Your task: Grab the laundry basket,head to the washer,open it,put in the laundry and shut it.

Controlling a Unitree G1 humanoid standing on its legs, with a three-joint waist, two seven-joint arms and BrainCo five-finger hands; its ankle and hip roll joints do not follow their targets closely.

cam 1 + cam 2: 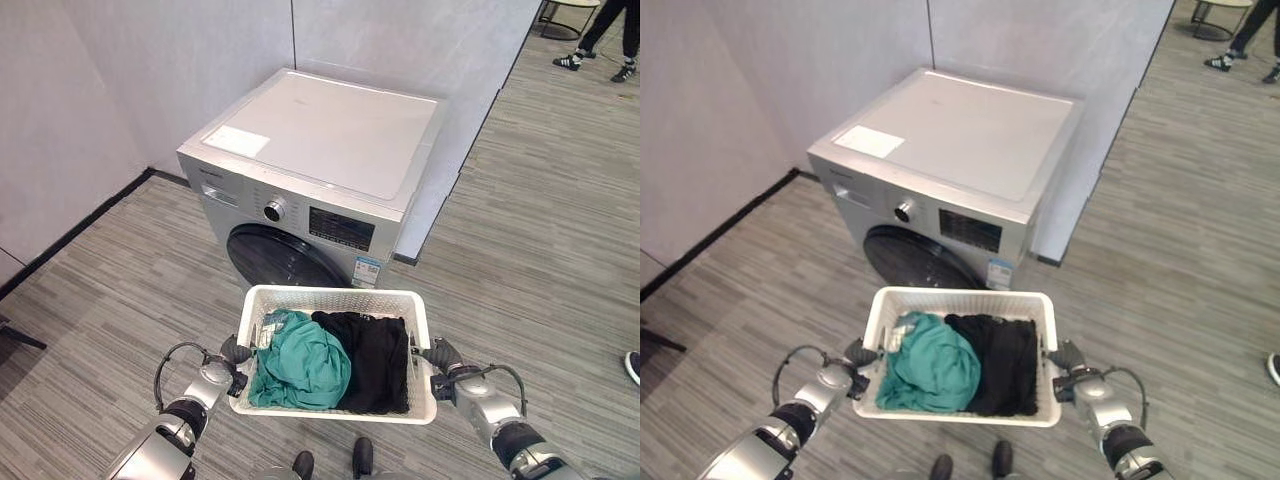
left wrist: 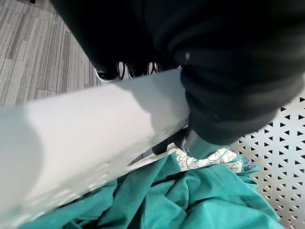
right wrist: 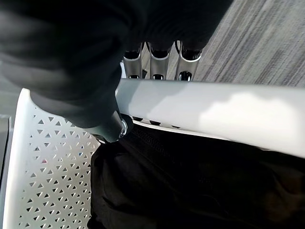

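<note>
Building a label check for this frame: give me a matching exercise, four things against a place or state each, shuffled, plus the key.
Things:
1. washer
2. teal garment
3. black garment
4. laundry basket

Places or states:
A. on the robot's right side inside the basket
B. held by its rim between the left hand and the right hand
C. round door shut, standing against the wall
D. on the robot's left side inside the basket

Pairs: 1-C, 2-D, 3-A, 4-B
</note>
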